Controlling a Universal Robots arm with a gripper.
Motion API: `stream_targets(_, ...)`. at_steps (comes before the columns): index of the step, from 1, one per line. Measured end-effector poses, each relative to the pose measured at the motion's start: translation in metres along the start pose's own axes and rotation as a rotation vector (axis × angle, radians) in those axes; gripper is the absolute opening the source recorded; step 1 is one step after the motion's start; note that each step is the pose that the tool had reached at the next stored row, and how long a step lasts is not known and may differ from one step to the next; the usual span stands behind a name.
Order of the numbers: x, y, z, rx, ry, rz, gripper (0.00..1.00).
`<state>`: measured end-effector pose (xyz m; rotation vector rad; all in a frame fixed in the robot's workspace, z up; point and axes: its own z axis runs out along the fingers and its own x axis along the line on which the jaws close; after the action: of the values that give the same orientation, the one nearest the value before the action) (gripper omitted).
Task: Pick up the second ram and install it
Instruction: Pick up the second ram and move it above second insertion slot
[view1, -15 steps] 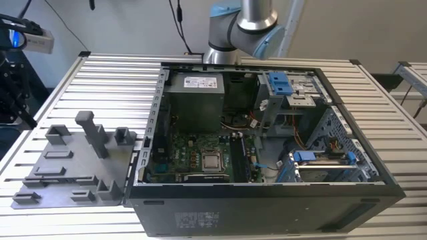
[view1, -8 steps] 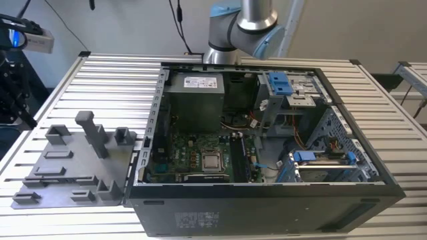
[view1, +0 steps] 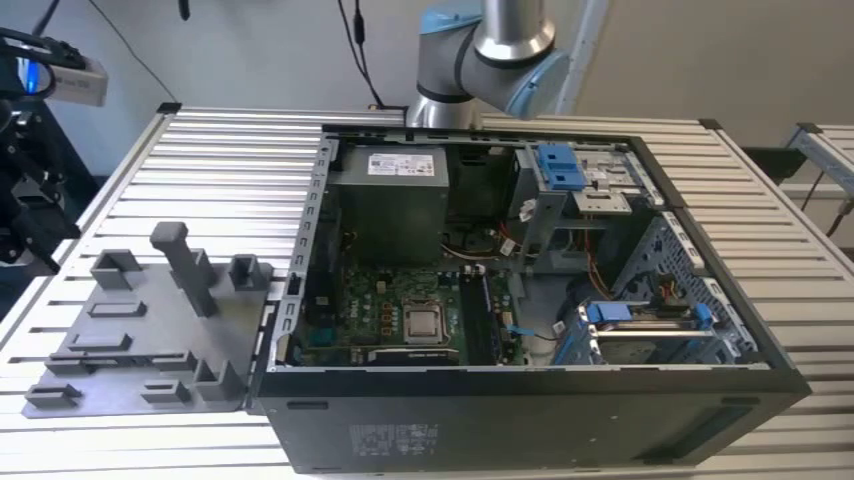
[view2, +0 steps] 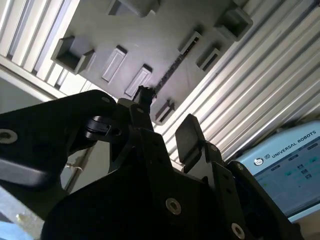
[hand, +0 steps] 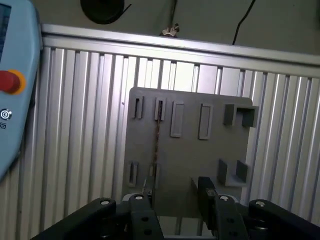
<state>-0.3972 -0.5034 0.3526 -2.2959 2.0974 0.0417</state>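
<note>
The second ram (hand: 157, 135) is a thin dark board standing on edge in a slot of the grey holder tray (hand: 190, 150). In the second wrist view the ram (view2: 172, 72) is a dark line across the tray (view2: 100, 35). My gripper (hand: 172, 194) hangs high by the tray's left edge, open, its two black fingers apart with nothing between them. One fingertip (hand: 140, 200) lines up near the ram's end. In the second wrist view the gripper (view2: 166, 112) is also open. The exterior view has the tray (view1: 134, 330) at its left, beside the computer case.
The open computer case (view1: 534, 400) lies on the slatted aluminium table (view1: 227, 160), with a grey power-supply box (view1: 390, 200), the motherboard (view1: 387, 320) and blue drive latches (view1: 561, 165) inside. A teach pendant (hand: 15, 90) sits beside the tray. The arm's base (view1: 481, 60) stands behind the case.
</note>
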Motion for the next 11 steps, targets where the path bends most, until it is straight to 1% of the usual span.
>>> stream_targets(1,0.0000,0.0000,0.0000,-0.0001,0.0000,-0.002,0.48)
stream_targets(3,0.0000,0.0000,0.0000,-0.0001,0.0000,-0.003,0.48)
stream_targets(5,0.0000,-0.0001,0.0010,-0.0023,0.0054,-0.003,0.48)
stream_targets(8,0.0000,0.0000,0.0049,-0.0033,0.0116,-0.003,0.48)
stream_targets(11,0.0002,0.0001,0.0101,-0.0036,0.0145,-0.002,0.48)
